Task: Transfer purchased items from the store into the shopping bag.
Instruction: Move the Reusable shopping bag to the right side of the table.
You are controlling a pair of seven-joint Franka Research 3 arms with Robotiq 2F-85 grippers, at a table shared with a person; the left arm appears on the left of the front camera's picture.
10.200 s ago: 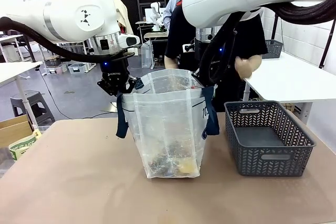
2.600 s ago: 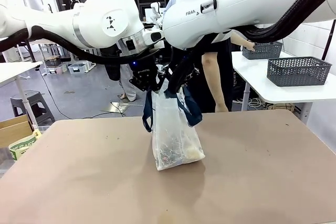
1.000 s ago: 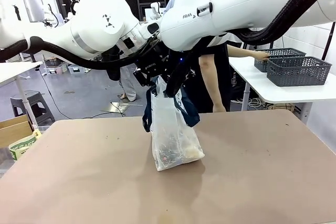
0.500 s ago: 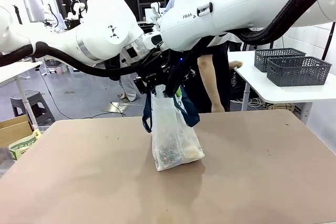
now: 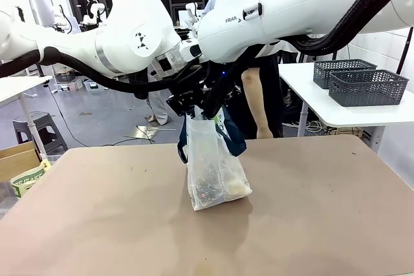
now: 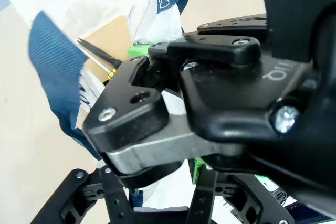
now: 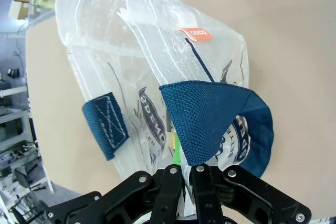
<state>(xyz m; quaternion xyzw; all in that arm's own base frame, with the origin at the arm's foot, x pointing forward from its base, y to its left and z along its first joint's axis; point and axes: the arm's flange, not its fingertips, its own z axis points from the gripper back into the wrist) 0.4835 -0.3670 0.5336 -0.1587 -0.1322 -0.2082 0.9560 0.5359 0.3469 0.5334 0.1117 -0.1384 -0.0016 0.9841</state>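
Plenty of bare worktop around standing bag. Right gripper clenched on blue strap at rim; left gripper alongside, grip unclear.

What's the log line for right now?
shopping bag: on table, purchased items inside | right tool: shut on its top | left tool: grip unclear

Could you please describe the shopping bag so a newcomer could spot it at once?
At the middle of the tan table stands a translucent whitish bag. Unlike the grey lattice baskets on the white side table, it has navy strap handles.
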